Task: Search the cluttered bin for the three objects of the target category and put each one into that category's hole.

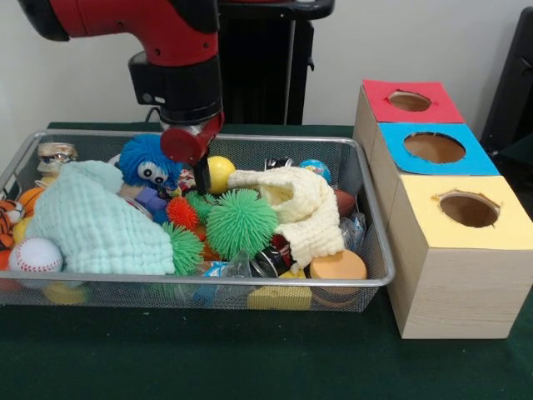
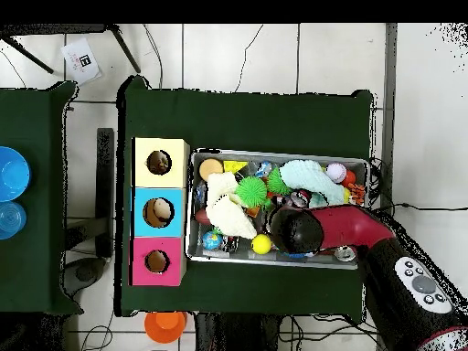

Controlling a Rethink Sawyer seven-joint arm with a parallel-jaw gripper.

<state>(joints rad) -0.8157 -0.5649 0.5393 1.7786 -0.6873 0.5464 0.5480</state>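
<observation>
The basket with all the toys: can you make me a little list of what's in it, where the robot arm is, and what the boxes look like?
basket: silver wire basket on a green table, full of toys
toys on top: big green spiky ball, blue fuzzy toy with eyes, baseball, yellow ball
cloths: mint cloth, cream cloth
robot arm: red arm reaching down over the middle of the basket
tool: down among the toys, grip hidden
boxes: three wooden boxes beside the basket, with red, blue and yellow tops, one round hole each
</observation>
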